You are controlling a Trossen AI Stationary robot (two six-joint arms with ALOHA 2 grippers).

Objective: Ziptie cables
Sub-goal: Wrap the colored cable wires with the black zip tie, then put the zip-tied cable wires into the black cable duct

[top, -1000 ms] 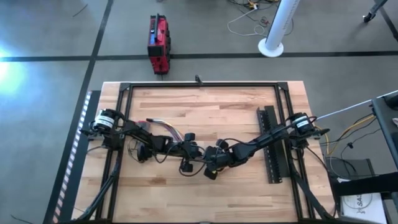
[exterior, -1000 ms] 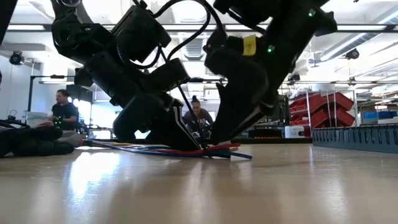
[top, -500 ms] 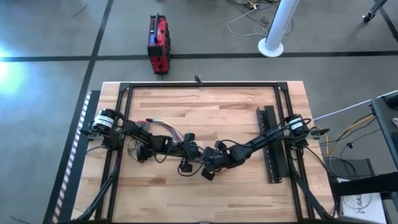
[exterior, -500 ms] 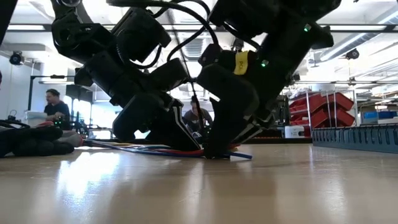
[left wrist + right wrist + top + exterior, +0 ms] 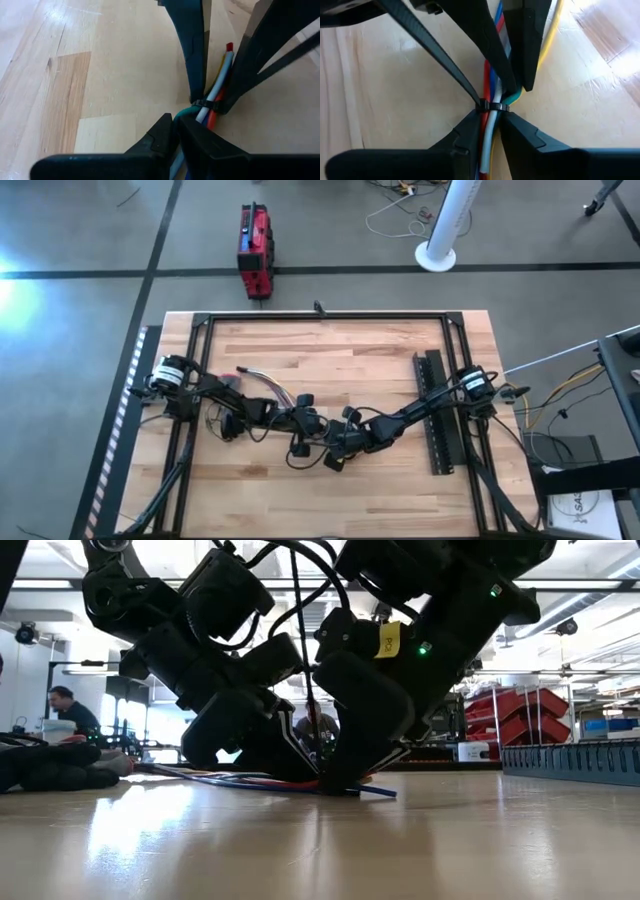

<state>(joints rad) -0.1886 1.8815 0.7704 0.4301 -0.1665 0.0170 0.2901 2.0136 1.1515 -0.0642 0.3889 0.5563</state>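
**Both grippers meet at the zip-tied bundle**

Since a second ago the right gripper (image 5: 335, 452) has barely moved and still sits just beside the left gripper (image 5: 300, 442), near the table's middle; in the low view its body now covers most of the person seated directly behind the arms. Another person (image 5: 62, 710) at the far left of the room has turned away from the position seen earlier.

On writing, little can be read. A yellow label (image 5: 388, 640) on the right arm carries dark marks too small to make out, and green indicator lights glow near it. A red case (image 5: 255, 248) on the floor beyond the table shows no legible lettering.

The cables (image 5: 492, 107) lie on the wood between the two grippers, with red, blue, white, teal and yellow strands visible. The ziptie (image 5: 492, 105) is looped around them as a thin black band, its long tail running off at an angle. In the right wrist view the right gripper's fingers (image 5: 470, 131) pinch the bundle just below the band. In the left wrist view the left gripper's fingers (image 5: 160, 137) are closed on the cables just beside the band (image 5: 204, 104). From above, the arms hide the ziptie entirely and most of the bundle. A perforated black bar (image 5: 438, 412) lies under the right arm.
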